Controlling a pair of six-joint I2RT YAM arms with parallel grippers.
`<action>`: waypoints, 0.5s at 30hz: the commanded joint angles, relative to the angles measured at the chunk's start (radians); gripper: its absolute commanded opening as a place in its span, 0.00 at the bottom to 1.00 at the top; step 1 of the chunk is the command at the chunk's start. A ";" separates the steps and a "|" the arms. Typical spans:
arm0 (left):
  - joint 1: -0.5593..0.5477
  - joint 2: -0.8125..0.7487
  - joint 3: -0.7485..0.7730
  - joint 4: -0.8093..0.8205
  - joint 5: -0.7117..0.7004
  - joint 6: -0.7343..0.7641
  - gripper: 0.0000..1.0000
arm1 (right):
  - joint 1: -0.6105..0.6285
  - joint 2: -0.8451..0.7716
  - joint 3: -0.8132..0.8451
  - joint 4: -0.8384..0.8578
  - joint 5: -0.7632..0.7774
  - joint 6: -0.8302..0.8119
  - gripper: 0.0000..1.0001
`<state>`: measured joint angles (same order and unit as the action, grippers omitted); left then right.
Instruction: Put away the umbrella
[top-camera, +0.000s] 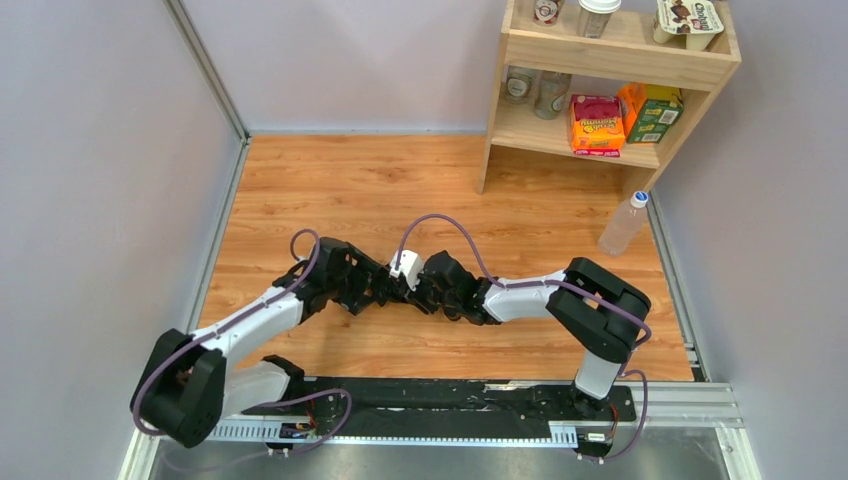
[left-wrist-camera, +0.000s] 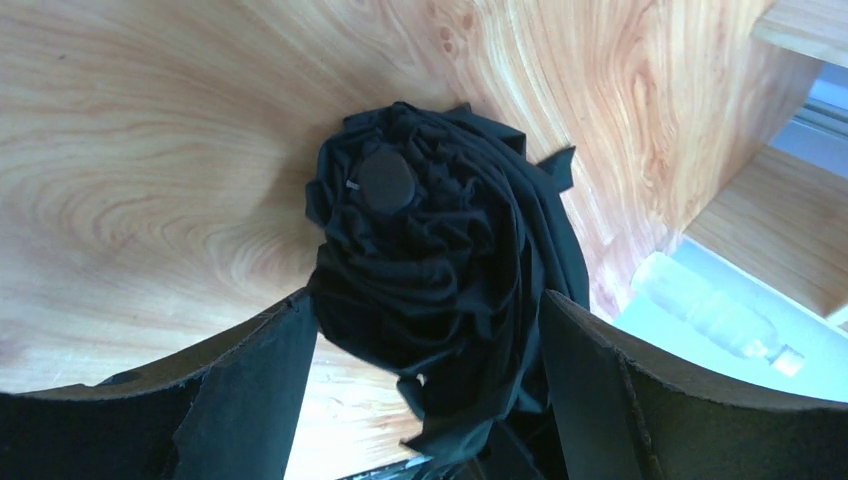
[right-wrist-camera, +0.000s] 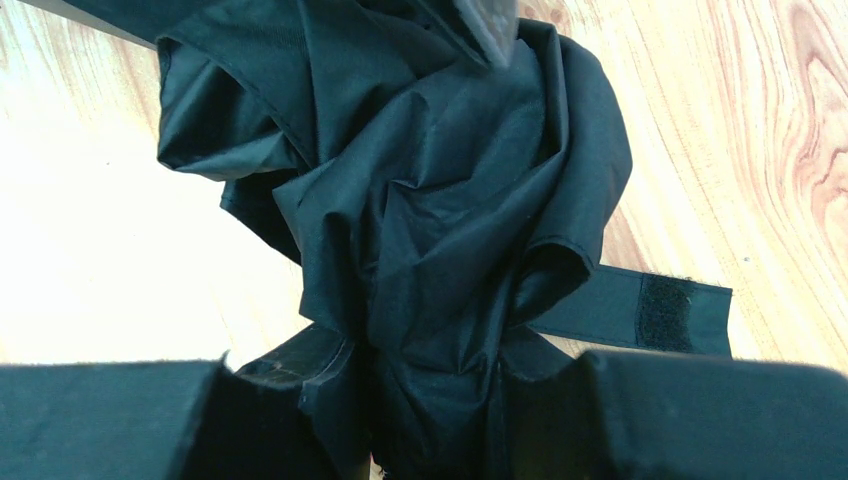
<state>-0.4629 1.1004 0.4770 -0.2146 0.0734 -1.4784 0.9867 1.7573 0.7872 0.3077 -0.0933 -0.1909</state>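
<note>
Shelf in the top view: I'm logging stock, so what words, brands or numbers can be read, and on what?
"Chobani", only roughly legible: on the cup pack on top of the shelf.
Too blurred to read: print on the orange box.
Too small to read: green box, jars, bottle.
Wrist views: no text.

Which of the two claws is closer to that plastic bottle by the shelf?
Right. The right gripper is to the left of the bottle; the left gripper faces it from farther left, the umbrella between them.
</note>
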 joint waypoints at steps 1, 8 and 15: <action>0.006 0.140 0.058 0.043 0.017 0.021 0.87 | 0.013 0.044 -0.029 -0.174 -0.075 0.036 0.00; 0.001 0.294 0.065 0.055 -0.027 0.072 0.78 | 0.032 0.045 -0.019 -0.176 -0.045 0.027 0.00; -0.028 0.380 0.043 0.060 -0.043 0.069 0.23 | 0.059 0.064 0.003 -0.185 -0.036 0.031 0.00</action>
<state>-0.4690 1.4078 0.5510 -0.0723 0.0933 -1.4681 1.0027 1.7657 0.8062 0.2779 -0.0555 -0.1768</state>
